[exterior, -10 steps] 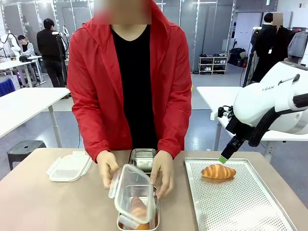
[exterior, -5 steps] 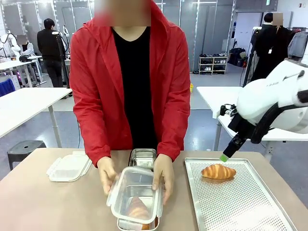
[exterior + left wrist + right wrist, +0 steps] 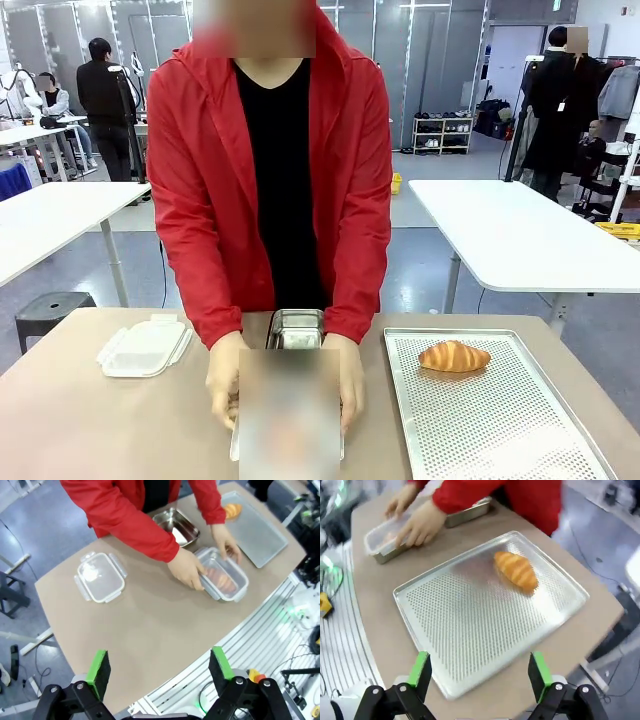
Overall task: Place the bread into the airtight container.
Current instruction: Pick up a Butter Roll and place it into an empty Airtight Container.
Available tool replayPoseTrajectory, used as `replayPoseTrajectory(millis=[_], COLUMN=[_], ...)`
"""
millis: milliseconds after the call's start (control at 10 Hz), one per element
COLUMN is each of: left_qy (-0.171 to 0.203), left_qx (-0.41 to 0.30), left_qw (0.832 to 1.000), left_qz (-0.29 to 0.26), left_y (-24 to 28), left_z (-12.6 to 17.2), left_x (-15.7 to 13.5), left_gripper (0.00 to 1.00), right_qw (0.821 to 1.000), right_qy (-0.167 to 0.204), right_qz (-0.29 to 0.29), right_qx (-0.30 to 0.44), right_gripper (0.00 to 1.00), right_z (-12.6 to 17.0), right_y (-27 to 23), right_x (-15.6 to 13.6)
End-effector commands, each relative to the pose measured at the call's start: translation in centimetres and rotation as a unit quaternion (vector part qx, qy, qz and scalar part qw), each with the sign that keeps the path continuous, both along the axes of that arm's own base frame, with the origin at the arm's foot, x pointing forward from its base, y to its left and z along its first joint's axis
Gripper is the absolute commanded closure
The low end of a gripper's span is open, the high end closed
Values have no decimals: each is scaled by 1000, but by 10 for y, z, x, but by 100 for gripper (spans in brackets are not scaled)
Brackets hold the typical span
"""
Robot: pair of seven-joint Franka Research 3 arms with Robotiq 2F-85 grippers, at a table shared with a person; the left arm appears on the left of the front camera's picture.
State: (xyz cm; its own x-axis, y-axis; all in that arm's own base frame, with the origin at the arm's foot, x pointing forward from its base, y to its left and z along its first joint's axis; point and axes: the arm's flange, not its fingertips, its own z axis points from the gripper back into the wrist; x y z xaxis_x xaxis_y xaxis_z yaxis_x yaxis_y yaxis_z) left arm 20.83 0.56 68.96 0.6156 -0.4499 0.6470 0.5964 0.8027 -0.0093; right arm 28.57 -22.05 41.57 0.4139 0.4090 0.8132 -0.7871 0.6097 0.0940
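Tan table (image 3: 150, 630): left gripper (image 3: 159, 666) and right gripper (image 3: 479, 671) are held wide open, empty. Beyond the right jaws, one croissant (image 3: 516, 570) is left on the perforated tray (image 3: 470, 625). Farther off, the lid (image 3: 237, 575), tilted a second ago, is pressed flat onto the airtight container (image 3: 215, 594) by the person's hands (image 3: 187, 569); the bread (image 3: 220, 579) inside is judged stowed.

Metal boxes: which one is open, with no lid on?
The metal box nearer the person's body, by the red sleeve, is open. The other box, with bread inside, has a clear lid under the person's hands.
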Motion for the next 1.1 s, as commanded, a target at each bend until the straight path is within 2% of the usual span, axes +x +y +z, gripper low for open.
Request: replayPoseTrajectory(millis=[0,100,200,800,900,1000], left_qy=[-1,-1,-1,-1,-1,-1], left_qx=[-2,-2,-2,-2,-2,-2], left_qw=[1000,1000,1000,1000,1000,1000], left_qz=[-8,-8,-8,-8,-8,-8], left_y=[-2,-2,-2,-2,-2,-2], left_z=[2,2,2,2,2,2], left_x=[1,1,1,1,1,1], left_gripper=[0,0,0,0,0,0], right_qw=[998,995,999,999,999,1000], right_qy=[-16,-10,-8,-8,5,-5], right_qz=[-53,-76,-38,-38,-39,-29], right_qx=[41,57,25,25,20,11], right_gripper=[2,2,2,2,2,0], right_z=[-30,-37,-16,-16,-13,-14], right_y=[-33,-39,-33,-33,-28,-30], right_x=[-19,-29,-29,-29,-26,-33])
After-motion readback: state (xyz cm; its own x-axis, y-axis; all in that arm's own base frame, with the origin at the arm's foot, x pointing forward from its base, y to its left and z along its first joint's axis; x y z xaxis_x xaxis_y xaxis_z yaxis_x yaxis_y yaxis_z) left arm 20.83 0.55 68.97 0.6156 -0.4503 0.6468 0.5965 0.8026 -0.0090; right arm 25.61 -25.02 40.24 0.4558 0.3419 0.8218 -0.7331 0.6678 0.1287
